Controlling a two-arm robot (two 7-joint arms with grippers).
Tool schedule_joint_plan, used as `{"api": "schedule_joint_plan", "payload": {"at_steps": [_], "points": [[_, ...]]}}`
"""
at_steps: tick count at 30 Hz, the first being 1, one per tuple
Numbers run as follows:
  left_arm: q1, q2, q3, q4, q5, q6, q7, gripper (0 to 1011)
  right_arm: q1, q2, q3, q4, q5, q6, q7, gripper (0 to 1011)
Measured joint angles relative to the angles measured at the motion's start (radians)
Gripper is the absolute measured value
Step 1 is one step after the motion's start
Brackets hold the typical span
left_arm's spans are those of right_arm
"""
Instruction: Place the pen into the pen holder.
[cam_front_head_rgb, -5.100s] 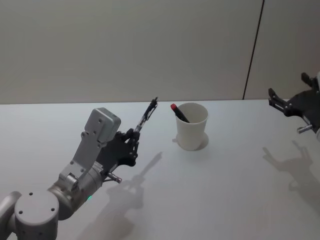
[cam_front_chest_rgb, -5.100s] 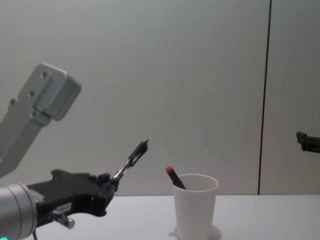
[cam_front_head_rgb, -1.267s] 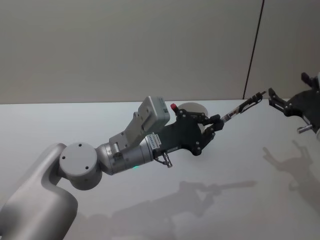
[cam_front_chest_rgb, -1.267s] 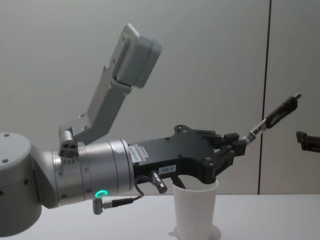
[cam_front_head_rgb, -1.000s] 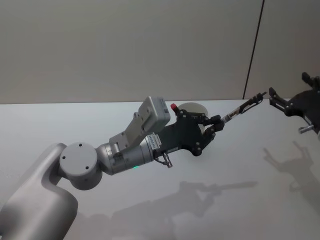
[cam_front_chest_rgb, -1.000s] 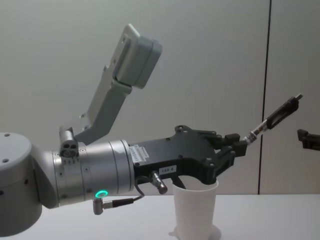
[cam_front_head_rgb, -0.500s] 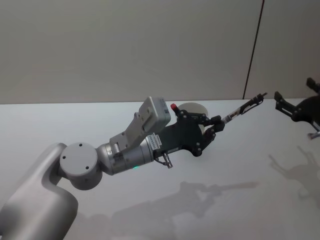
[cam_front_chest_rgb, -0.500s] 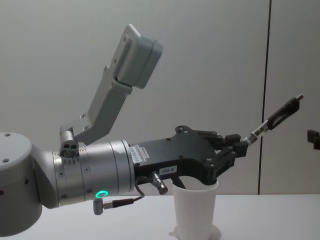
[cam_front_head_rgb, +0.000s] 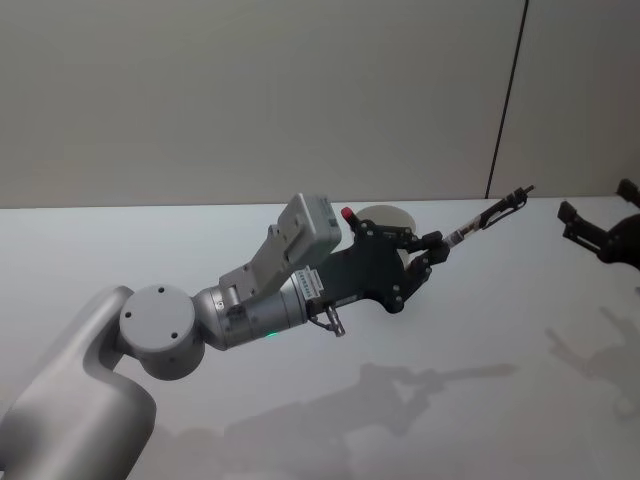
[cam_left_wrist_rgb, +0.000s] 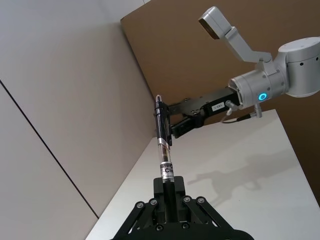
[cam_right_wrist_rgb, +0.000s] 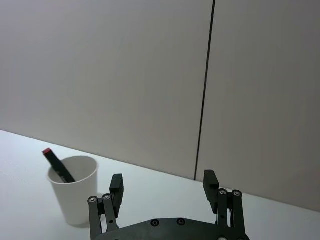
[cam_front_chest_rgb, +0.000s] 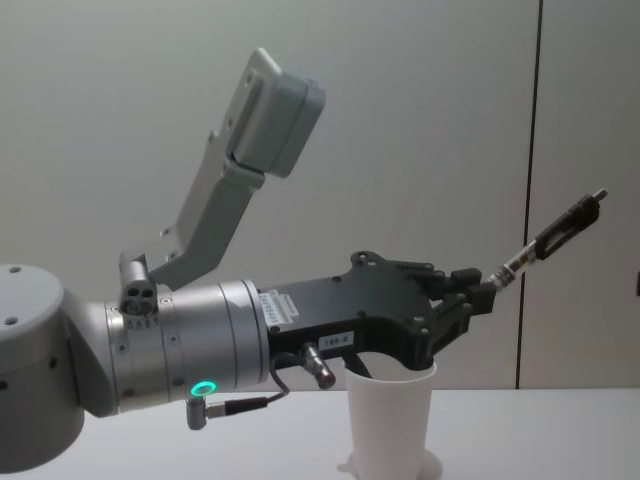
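Mid-frame, the left gripper (cam_front_head_rgb: 432, 245) clamps the pen (cam_front_head_rgb: 485, 220) aimed upper right (right gripper (cam_front_head_rgb: 600, 215) gapes at right edge); swinging down could topple the pen holder (cam_front_chest_rgb: 390, 420).

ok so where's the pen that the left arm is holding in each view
head view: pen right of centre, slanting up out of the left end effector
left wrist view: pen sticking straight out from that end effector
chest view: pen at right, tilted upward
shared landmark: dark wall seam

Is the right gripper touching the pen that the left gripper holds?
Apart. The head view shows a clear gap between the pen and the right gripper.
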Motion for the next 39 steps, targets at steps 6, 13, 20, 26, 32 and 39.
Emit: {"api": "schedule_joint_plan", "payload": {"at_steps": [6, 13, 20, 26, 32, 39], "points": [[0.000, 0.000, 0.000, 0.000, 0.000, 0.000, 0.000, 126, -0.032, 0.013, 0.016, -0.030, 0.089, 0.058, 0.067, 1002], [0.000, 0.000, 0.000, 0.000, 0.000, 0.000, 0.000, 126, -0.059, 0.023, 0.028, -0.053, 0.164, 0.113, 0.132, 1002], [0.000, 0.000, 0.000, 0.000, 0.000, 0.000, 0.000, 126, -0.089, 0.040, 0.040, -0.075, 0.247, 0.175, 0.219, 1002], [0.000, 0.000, 0.000, 0.000, 0.000, 0.000, 0.000, 126, -0.107, 0.053, 0.047, -0.084, 0.304, 0.215, 0.282, 1002], [0.000, 0.000, 0.000, 0.000, 0.000, 0.000, 0.000, 126, -0.117, 0.062, 0.050, -0.087, 0.347, 0.242, 0.324, 1001], [0.000, 0.000, 0.000, 0.000, 0.000, 0.000, 0.000, 126, -0.123, 0.069, 0.046, -0.084, 0.391, 0.265, 0.361, 1002]]}}
